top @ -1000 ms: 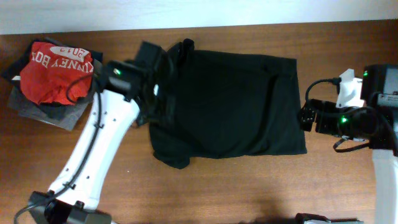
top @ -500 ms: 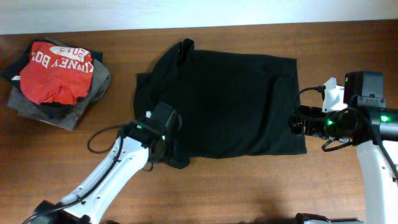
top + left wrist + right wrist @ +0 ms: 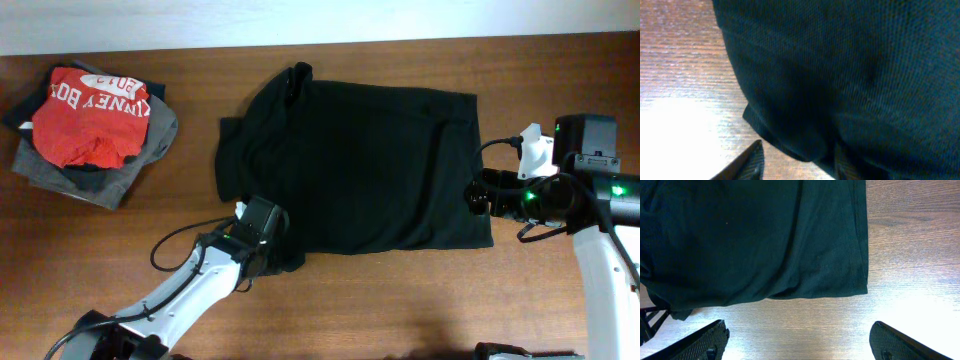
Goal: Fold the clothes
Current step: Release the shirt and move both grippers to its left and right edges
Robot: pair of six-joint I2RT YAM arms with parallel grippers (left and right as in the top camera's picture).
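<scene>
You've got the black T-shirt (image 3: 360,165) spread flat mid-table (image 3: 420,300), collar to the left, hem to the right. L gripper (image 3: 797,162) sits at the shirt's lower-left sleeve corner, fingers apart, one tip (image 3: 754,159) over bare wood and the other at the fabric edge, nothing pinched. R gripper (image 3: 800,345) is spread wide by the hem's near corner, over bare wood just off the cloth. The red tee (image 3: 88,115) tops a pile of clothes (image 3: 140,160) at the far left, well apart.

Black shirt (image 3: 750,240) hem on wooden table (image 3: 910,255) — end effector (image 3: 797,334) fingers wide apart
</scene>
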